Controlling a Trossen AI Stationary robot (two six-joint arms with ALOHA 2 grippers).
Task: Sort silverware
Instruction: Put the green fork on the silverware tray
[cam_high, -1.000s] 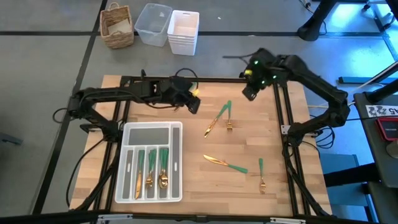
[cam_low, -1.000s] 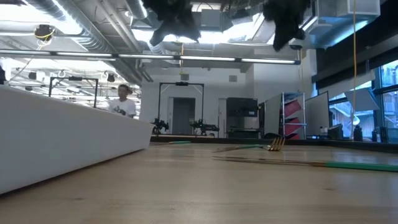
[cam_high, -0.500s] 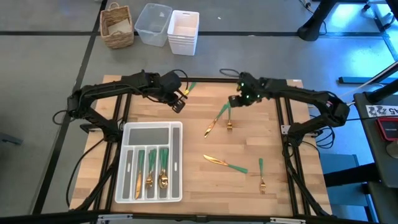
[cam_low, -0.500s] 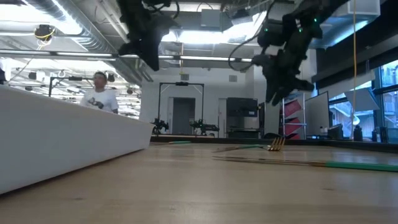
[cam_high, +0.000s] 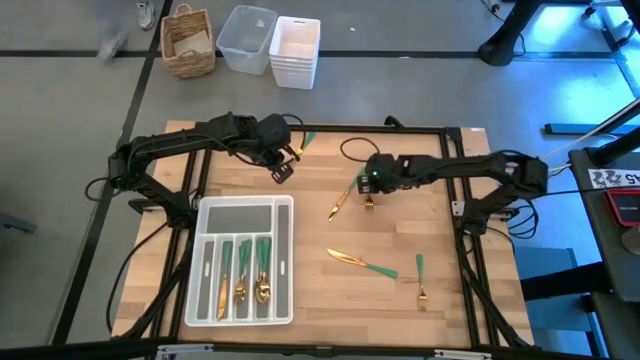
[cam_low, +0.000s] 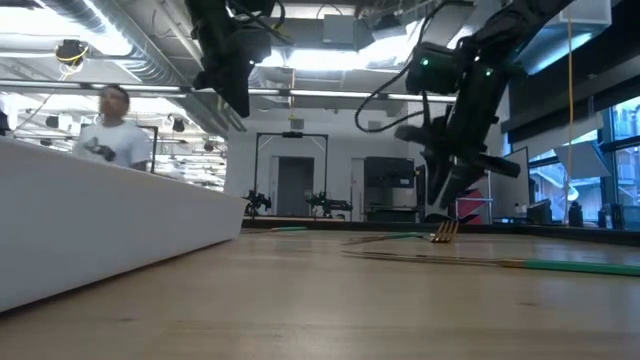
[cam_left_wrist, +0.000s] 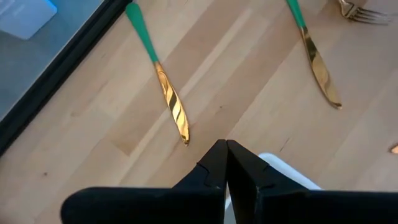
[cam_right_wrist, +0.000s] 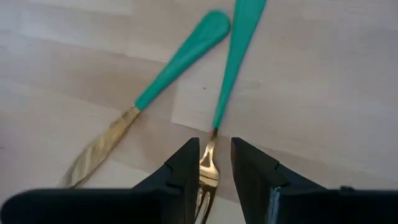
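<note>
The silverware has gold heads and green handles. A fork (cam_right_wrist: 219, 106) and a knife (cam_right_wrist: 149, 118) lie in a V at mid-table (cam_high: 350, 192). My right gripper (cam_high: 368, 186) hangs open just over them, pointing steeply down, one finger on each side of the fork's gold neck (cam_right_wrist: 208, 163). My left gripper (cam_left_wrist: 225, 150) is shut and holds nothing, above the far edge of the white tray (cam_high: 245, 202). Beyond it lies another knife (cam_left_wrist: 166, 90). Several pieces rest in the tray's slots.
A knife (cam_high: 362, 264) and a fork (cam_high: 420, 282) lie near the right front. A black frame (cam_high: 455, 180) rims the wooden table. Beyond the far edge stand a wicker basket (cam_high: 188, 42), a clear bin (cam_high: 246, 38) and white containers (cam_high: 295, 50). A person (cam_low: 108, 140) moves behind.
My right gripper has come down from high over the far right toward the fork and knife, rolling as it sank, and stands just above the fork, still open. My left gripper has shifted a little toward the table's left and tipped downward. No silverware has moved.
</note>
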